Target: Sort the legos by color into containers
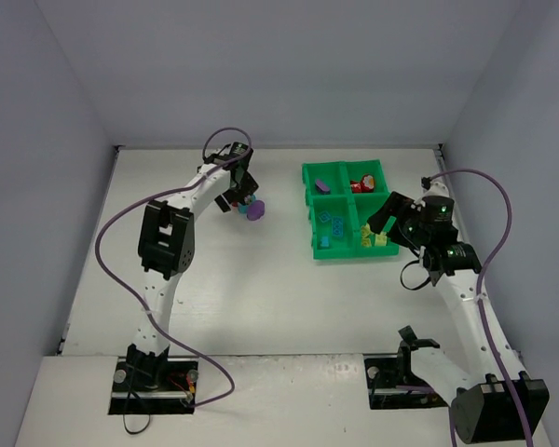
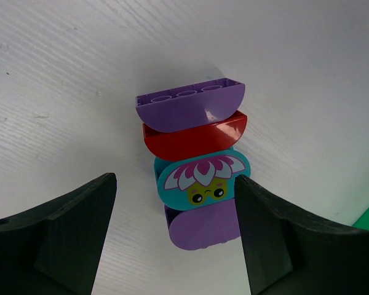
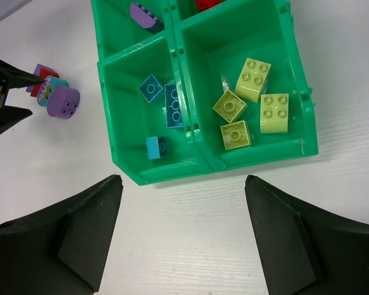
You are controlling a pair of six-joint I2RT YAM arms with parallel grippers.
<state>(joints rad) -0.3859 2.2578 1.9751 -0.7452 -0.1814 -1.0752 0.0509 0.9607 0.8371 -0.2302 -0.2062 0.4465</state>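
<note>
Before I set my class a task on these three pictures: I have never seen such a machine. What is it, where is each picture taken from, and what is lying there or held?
These are two robot arms bolted to a white table, each ending in a two-finger gripper. The wide picture looks down from above; the other two come from wrist cameras. The left gripper stands open around a stack of purple, red and teal bricks on the table, gripping nothing. The right gripper, open and empty, hangs over a green tray whose four compartments hold yellow-green bricks, blue bricks, a purple brick and red bricks.
</note>
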